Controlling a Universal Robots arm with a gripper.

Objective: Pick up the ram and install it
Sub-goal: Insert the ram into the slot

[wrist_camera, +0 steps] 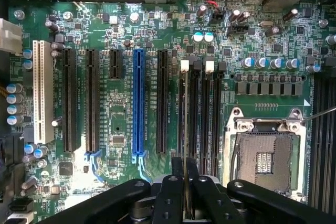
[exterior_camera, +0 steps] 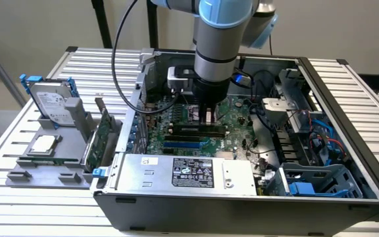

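The arm reaches down into the open computer case (exterior_camera: 347,143), and its gripper (wrist_camera: 185,195) has its fingers (wrist_camera: 170,198) closed on the ram (wrist_camera: 186,129), which the wrist view sees edge-on as a thin line running along one of the four black memory slots (wrist_camera: 199,114) beside the empty processor socket (wrist_camera: 265,158). In the exterior view the gripper (exterior_camera: 207,114) sits low over the green motherboard (exterior_camera: 239,111), just above those slots. Whether the stick is already touching the slot or hanging just over it I cannot tell. The main risk, as I judge it, is a slight misalignment: if the ram is tilted or sits a little off the slot's line, pushing down could jam its edge on the slot wall, bend the stick or strain the board. The white latches (wrist_camera: 184,66) at the slot ends could also block it if they are not open, and their state is too small to read. A stick set the wrong way round would not seat at its notch. Nearby cables (exterior_camera: 262,86) look clear of the gripper.
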